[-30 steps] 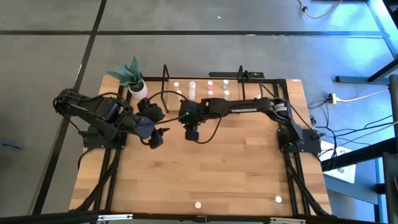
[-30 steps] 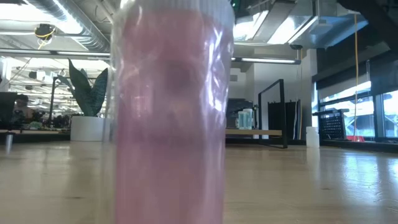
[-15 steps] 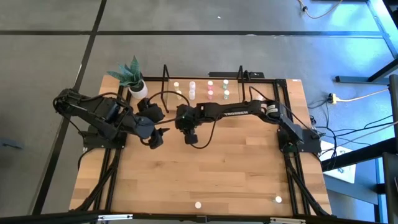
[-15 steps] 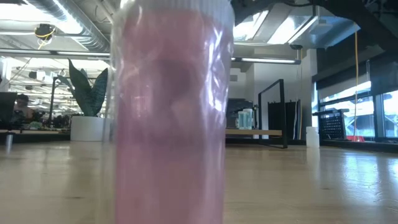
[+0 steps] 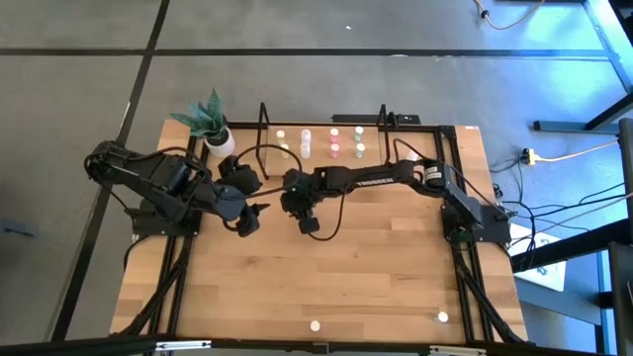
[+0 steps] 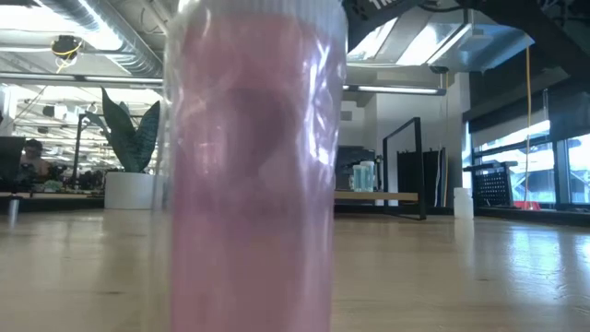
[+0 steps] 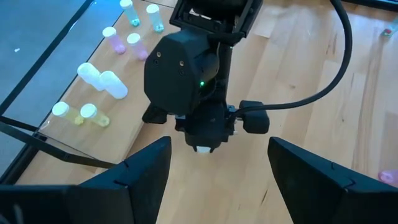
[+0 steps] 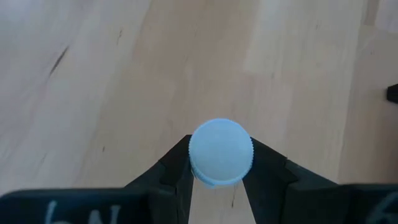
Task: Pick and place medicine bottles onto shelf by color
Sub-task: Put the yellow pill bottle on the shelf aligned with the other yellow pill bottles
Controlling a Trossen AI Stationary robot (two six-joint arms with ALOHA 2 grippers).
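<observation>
Overhead: right gripper (image 5: pixel 308 223) reaching across to table centre, just at 3 o'clock of the left gripper (image 5: pixel 247 222). Fingers (image 8: pixel 174 168) partly closed, pinching a small bottle with a white ribbed cap (image 8: pixel 221 151), cap facing the wrist camera, bare table (image 8: pixel 112 74) below. Same bottle seen from the left wrist as a pale tip (image 7: pixel 203 149) under the dark gripper head.

Left gripper parked at about 9 o'clock of table centre, fingers (image 7: pixel 134 177) spread wide, holding nothing.

Shelf (image 5: pixel 321 138) along the far edge at 12 o'clock, black frames at both ends. Bottles standing on it in short pairs: yellow (image 7: pixel 74 113), white (image 7: pixel 102 82), pink (image 7: pixel 121 42), greenish (image 7: pixel 142 14).

Plant in a white pot (image 5: pixel 218 141) at the 9 o'clock end of the shelf, close beside it.

Two more bottles loose near the front edge at 6 o'clock: one (image 5: pixel 316 325) about centre, one (image 5: pixel 442 317) toward 4 o'clock, well apart.

Low view mostly blocked by a pink bottle (image 6: pixel 253 175) right against the lens.
</observation>
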